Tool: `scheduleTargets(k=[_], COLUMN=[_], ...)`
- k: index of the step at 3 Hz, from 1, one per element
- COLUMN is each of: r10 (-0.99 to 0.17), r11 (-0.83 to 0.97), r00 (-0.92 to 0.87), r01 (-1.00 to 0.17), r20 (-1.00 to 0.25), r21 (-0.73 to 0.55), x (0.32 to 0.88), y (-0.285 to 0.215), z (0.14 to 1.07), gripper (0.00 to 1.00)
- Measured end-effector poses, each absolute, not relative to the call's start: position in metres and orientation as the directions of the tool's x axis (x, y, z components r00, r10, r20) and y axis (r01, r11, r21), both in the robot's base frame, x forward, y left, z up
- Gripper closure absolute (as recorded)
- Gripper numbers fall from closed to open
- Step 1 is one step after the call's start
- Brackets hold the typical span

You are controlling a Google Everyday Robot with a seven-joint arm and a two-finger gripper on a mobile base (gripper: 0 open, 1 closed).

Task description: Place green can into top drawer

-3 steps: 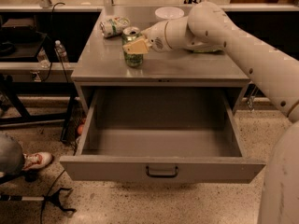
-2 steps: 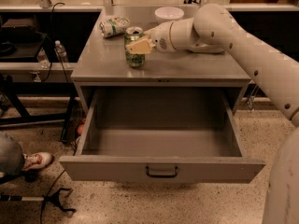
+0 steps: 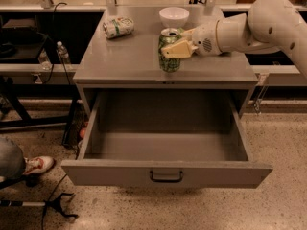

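Gripper (image 3: 171, 49) reaches in from the right over the cabinet top | jaws closed to can width on green can (image 3: 169, 64), gripped mid-height, upright, probably for a level carry | top drawer (image 3: 165, 172) open below and forward of jaws, ready to receive | crushed can (image 3: 118, 27) beyond jaws, well apart.

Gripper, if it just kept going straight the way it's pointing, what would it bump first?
The gripper points toward the picture's left and clasps the green can, so that comes first. Past it lies bare cabinet top; the crushed can sits farther back, probably off that line.
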State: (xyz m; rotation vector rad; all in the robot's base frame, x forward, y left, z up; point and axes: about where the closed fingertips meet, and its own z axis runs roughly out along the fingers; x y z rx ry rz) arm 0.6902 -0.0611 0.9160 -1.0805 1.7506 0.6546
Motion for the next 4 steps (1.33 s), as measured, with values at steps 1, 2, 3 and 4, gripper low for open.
scheduleTargets(k=[1,2,3,4], r10=[-0.384,-0.449,-0.537,-0.615], r11=[0.464,0.424,0.395,0.367], r00=[-0.165,-0.163,-0.180,-0.199], r01=[-0.885,-0.904,-0.917,-0.928], r20=[-0.908,-0.878,-0.824,-0.763], r21=[-0.035,-0.049,-0.057,-0.054], x=[0.688,0.659,0.628,0.602], y=[-0.061,-0.065,-0.069,-0.070], z=[0.915,0.907,0.898,0.884], gripper=[1.00,1.00,1.00,1.00])
